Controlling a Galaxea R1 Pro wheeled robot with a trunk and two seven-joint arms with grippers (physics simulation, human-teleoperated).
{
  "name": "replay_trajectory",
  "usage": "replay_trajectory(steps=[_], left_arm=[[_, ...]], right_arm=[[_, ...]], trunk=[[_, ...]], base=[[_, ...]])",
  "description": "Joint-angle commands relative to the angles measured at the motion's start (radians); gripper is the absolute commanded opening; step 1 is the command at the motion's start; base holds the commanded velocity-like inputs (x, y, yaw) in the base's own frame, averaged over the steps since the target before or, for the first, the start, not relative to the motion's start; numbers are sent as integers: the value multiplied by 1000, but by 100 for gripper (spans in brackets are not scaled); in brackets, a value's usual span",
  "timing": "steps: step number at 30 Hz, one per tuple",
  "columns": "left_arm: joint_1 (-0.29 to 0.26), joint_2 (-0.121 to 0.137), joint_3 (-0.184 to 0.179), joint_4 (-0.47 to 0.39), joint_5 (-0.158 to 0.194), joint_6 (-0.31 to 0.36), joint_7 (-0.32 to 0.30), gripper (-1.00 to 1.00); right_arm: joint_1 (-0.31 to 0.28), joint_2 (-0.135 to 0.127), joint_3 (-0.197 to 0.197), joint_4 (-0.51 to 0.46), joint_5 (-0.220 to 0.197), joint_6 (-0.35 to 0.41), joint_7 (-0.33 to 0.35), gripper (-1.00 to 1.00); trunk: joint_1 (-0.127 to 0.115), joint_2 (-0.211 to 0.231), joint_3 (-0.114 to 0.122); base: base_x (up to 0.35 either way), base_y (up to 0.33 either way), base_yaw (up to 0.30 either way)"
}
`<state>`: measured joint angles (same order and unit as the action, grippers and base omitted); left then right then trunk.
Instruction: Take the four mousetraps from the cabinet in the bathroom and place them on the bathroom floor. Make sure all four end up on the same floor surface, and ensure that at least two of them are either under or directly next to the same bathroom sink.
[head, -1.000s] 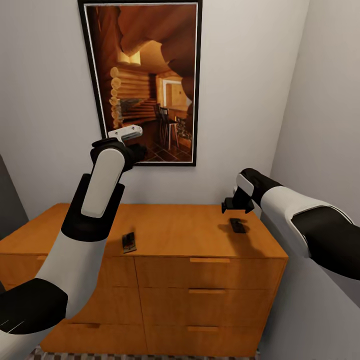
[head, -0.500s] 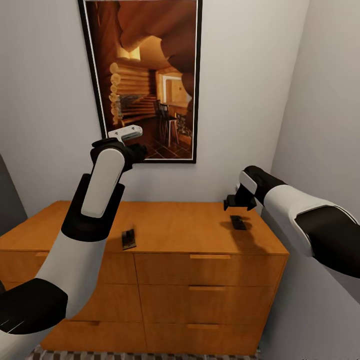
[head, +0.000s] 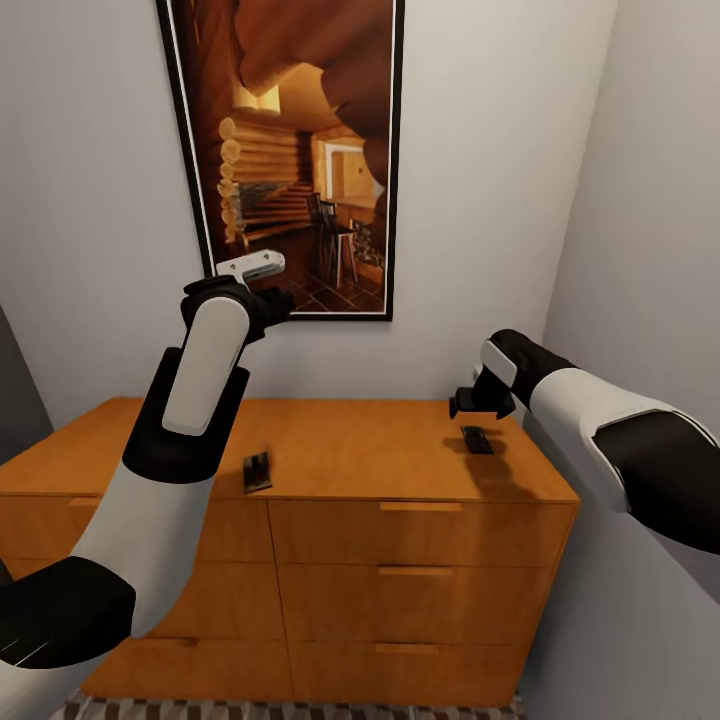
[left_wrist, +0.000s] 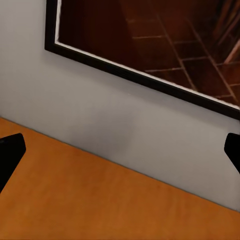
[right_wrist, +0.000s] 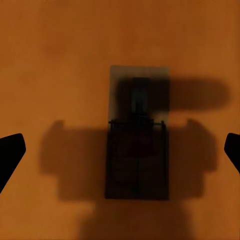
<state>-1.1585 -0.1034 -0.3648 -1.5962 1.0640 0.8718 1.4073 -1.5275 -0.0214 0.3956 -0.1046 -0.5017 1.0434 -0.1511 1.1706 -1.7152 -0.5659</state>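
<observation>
Our right tool (head: 466, 405) hovers wide open and empty just above one mousetrap (right_wrist: 138, 134) on the cabinet (head: 350, 455) top. Another mousetrap (head: 257, 471) lies near the front edge. Our left tool (head: 275, 303), raised by the wall picture (head: 295, 150), gapes open too, holding nothing.

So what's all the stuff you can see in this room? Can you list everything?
mousetraps: two seen, tan wood with dark metal; one near the front edge of the cabinet top, one toward its right end, under the right end effector
cabinet: one, orange-brown wood with drawers, against the back wall
picture: one, black frame, brown log-cabin scene, on the wall above the cabinet
walls: pale grey, behind and to the right
floor: patterned tiles, a strip below the cabinet
left end effector: white and black, raised in front of the picture, open
right end effector: black, open, hovering over the right mousetrap
</observation>
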Motion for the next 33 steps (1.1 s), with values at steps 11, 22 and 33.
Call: replay_trajectory(steps=[11,22,33], left_arm=[[-1,0,0,-1,8,9,10,100],[-1,0,0,-1,8,9,10,100],[-1,1,0,-1,8,9,10,100]], right_arm=[[0,-1,3,-2,-11,4,-8,100],[-1,-2,7,-3,-11,4,-8,100],[-1,-2,9,-3,-11,4,-8,100]], trunk=[[42,-78,-36],[73,-134,-61],[111,-204,-92]], base=[[0,0,0],[0,0,0],[0,0,0]])
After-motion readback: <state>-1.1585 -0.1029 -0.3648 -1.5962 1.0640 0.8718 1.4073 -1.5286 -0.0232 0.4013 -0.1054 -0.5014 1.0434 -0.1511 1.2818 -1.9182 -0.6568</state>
